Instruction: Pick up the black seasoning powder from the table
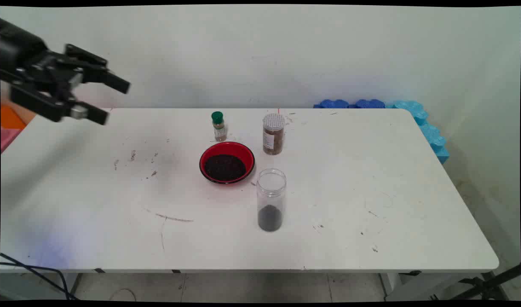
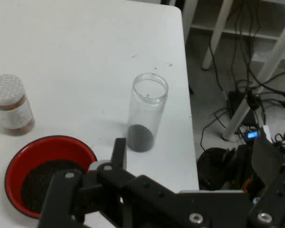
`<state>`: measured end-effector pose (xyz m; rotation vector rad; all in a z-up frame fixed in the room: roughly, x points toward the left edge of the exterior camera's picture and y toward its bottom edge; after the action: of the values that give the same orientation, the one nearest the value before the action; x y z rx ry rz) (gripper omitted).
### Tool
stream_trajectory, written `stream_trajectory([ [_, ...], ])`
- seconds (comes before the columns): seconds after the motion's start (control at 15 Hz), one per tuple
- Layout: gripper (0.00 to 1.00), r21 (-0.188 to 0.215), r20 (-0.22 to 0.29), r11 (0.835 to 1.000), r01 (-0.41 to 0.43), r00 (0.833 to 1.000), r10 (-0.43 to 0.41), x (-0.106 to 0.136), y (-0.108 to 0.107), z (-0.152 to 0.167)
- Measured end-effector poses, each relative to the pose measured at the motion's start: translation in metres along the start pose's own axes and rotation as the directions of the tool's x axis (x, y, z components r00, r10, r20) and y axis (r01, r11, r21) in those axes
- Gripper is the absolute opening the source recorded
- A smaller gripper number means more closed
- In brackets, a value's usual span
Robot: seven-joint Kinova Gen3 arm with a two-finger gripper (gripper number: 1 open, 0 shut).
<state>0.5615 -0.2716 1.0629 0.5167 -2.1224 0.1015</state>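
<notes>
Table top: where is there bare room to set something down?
The table is bare right of the open clear jar, and left of the red bowl under the raised gripper. The middle is crowded: bowl, green-capped bottle, lidded spice jar.

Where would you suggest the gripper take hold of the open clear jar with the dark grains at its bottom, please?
Probably on the clear jar's upper wall, just below the open rim, coming in sideways from the table's near or right side. It stands upright and round, so the open gripper can close across it. The red bowl sits close at its far left, crowding that side.
</notes>
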Motion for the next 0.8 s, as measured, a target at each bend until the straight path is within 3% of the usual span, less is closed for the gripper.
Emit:
stream_trajectory([
  [0.53,1.0,0.075,0.001,0.996,0.039,0.999,-0.039,-0.009,0.003,0.095],
  [0.8,1.0,0.071,0.008,0.996,0.044,0.999,-0.045,-0.021,0.007,0.134],
])
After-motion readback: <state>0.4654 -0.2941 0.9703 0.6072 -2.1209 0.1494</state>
